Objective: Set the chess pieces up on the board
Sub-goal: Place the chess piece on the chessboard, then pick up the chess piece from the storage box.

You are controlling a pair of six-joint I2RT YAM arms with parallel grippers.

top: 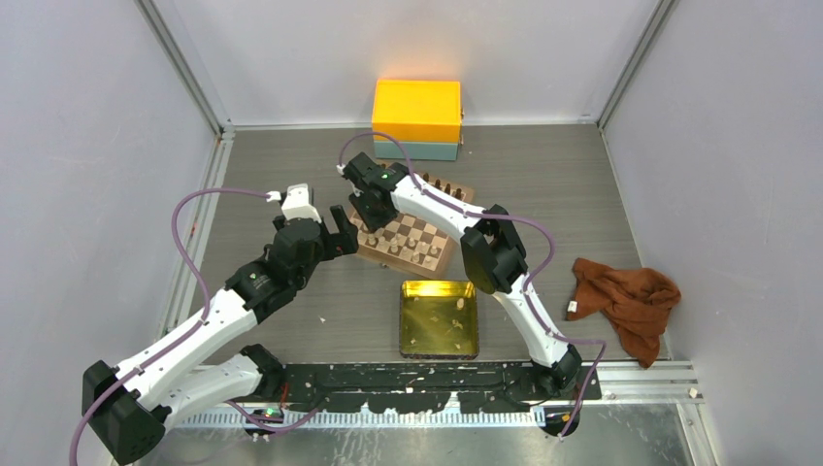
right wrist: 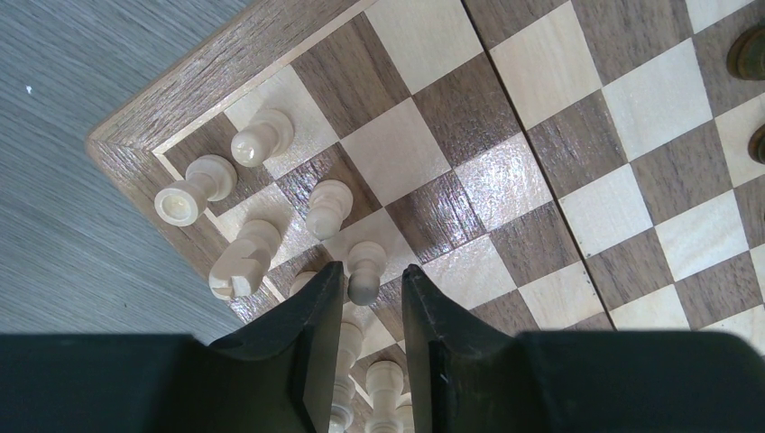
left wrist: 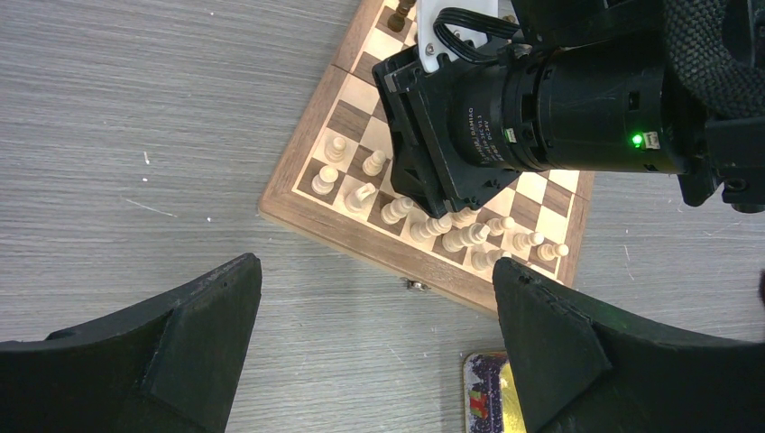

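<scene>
- Top external view: the board [top: 412, 236] lies mid-tabletop [top: 543, 175], toward the far edge. Pale chess pieces [top: 408, 249] stand along its near rows and dark pieces [top: 442, 184] along its far rows.
- Same view, containers: a gold tin tray [top: 405, 320] sits between the board and the near edge, apart from the board. It holds a few loose pale pieces, too small to name. A yellow box [top: 417, 109] stands shut at the far edge, contents unseen. A brown cloth [top: 626, 299] lies toward the right edge.
- Same view, arms: the right end effector [top: 374, 216] points down over the board's left part. The left end effector [top: 337, 231] hangs just beside the board's left edge.
- Left wrist view: the left end effector [left wrist: 377, 334] is spread wide and empty above bare tabletop beside the board's near edge.
- Right wrist view: the right end effector [right wrist: 370, 275] is parted, its fingers flanking one upright pawn [right wrist: 365, 266] near the board's corner. A sliver of board shows between the pawn and one finger, so I judge it unheld. A rook [right wrist: 185, 200] and other pale pieces stand close by.
- Risk: a finger brushing the pawn on the way up could tip it into its close neighbours.
- Risk: low fingers moved sideways could sweep the row.
- Risk: the left end effector, so near the board, could nudge its edge and unseat pieces.
- Risk: the pieces in the tray are small on a slick floor and may slip from a pinch.
</scene>
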